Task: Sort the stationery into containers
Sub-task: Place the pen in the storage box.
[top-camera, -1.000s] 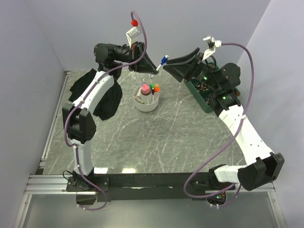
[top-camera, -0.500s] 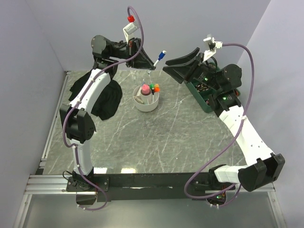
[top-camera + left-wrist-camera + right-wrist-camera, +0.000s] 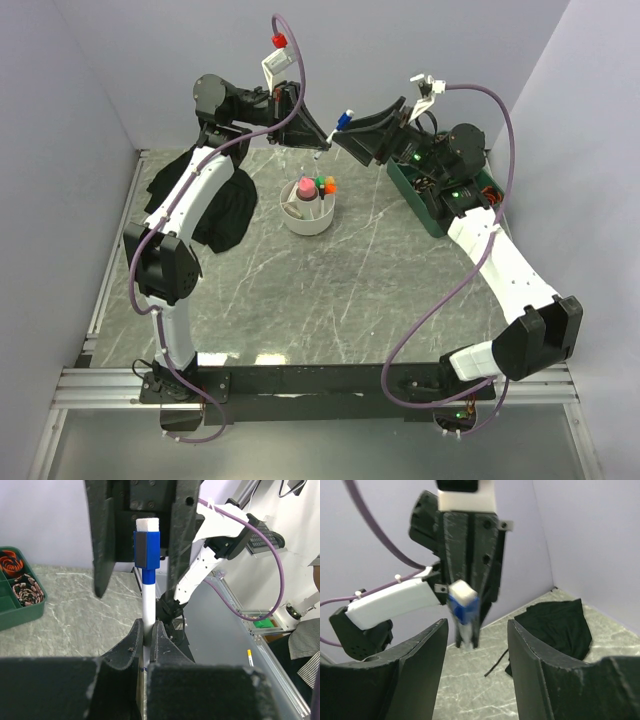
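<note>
My left gripper (image 3: 147,630) is pinching the lower barrel of a blue-capped white pen (image 3: 148,587) and holding it high over the table's far side. Its capped end is pointing right into my right gripper (image 3: 476,630), whose jaws are standing spread either side of the cap, apparently not touching. Below, the divided white bowl (image 3: 305,226) is holding a pink-capped bottle (image 3: 305,188) and highlighters (image 3: 323,184). The black bag (image 3: 226,215) is lying left.

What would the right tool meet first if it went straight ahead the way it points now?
Most likely the blue-capped pen, which the left tool holds out toward it. The cap sits in line with the gap between the open fingers of the right tool, though how far off is hard to judge.
</note>
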Controlling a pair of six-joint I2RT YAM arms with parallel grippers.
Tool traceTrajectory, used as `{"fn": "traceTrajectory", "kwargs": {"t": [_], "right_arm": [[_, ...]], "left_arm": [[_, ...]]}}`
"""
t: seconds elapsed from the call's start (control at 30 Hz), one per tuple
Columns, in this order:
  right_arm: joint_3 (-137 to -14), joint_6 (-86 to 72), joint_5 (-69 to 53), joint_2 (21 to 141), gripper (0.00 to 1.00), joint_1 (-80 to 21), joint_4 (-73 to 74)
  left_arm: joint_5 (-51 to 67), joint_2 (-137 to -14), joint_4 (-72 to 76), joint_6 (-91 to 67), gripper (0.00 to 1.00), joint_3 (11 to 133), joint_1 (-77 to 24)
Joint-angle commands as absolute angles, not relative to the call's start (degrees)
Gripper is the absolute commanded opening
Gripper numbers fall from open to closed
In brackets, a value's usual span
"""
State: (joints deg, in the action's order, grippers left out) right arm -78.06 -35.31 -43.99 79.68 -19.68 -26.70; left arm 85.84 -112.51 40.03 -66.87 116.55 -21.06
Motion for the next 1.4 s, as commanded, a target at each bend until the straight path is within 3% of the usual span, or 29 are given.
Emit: {"fn": "traceTrajectory", "kwargs": {"t": [0.0,0.17,0.43,0.5,0.67,0.8,0.83,0.9,0.93,1.13,1.27,1.3,1.33,1.37], "right_arm": [[-82.3,-34.5,-43.8,79.4,0.57,-21.0,-31.4],[-82.9,-34.1,-45.2,80.2,0.47,-22.2,-31.7],[-83.0,-34.1,-44.6,81.1,0.44,-23.1,-31.1],[-83.1,-34.1,-44.7,81.5,0.37,-23.0,-31.3],[-83.8,-33.0,-45.6,81.2,0.01,-23.1,-31.3],[-83.7,-30.5,-46.1,80.0,0.0,-22.9,-29.0],[-83.9,-28.8,-47.2,79.7,0.0,-22.9,-28.2],[-84.6,-26.5,-48.0,79.0,0.0,-22.6,-26.0],[-84.8,-23.8,-48.6,78.8,0.0,-22.6,-25.0],[-82.2,-15.5,-48.9,79.6,0.0,-22.1,-22.1],[-77.2,-7.0,-46.9,82.9,0.0,-22.4,-21.2],[-76.5,-5.1,-46.4,83.8,0.0,-22.9,-20.9],[-76.0,-1.0,-46.0,85.9,0.0,-22.9,-20.7],[-75.2,1.3,-45.5,87.1,0.0,-23.2,-20.5]], "left_arm": [[90.6,-109.8,41.1,-66.5,0.01,116.2,-21.4],[90.6,-110.0,41.7,-66.9,0.01,116.5,-21.6],[90.7,-109.5,41.6,-66.8,0.01,115.8,-21.7],[90.7,-109.4,41.7,-66.9,0.01,115.8,-21.7],[90.8,-109.5,40.9,-66.2,0.01,115.8,-21.7],[90.9,-109.1,38.5,-64.8,0.01,115.5,-21.7],[90.8,-108.9,37.2,-63.5,0.04,114.4,-21.3],[90.7,-107.7,33.6,-62.3,0.31,112.1,-19.8],[91.1,-107.2,32.2,-62.2,0.97,109.7,-19.0],[90.4,-102.0,33.9,-64.2,0.99,94.7,-9.9],[82.6,-96.3,28.3,-58.9,1.0,82.5,-2.7],[79.2,-93.3,21.7,-45.1,0.99,81.1,-0.2],[74.2,-91.9,-3.7,-34.0,0.99,82.1,1.3],[69.0,-91.2,-14.0,-23.5,1.0,83.8,1.5]]}}
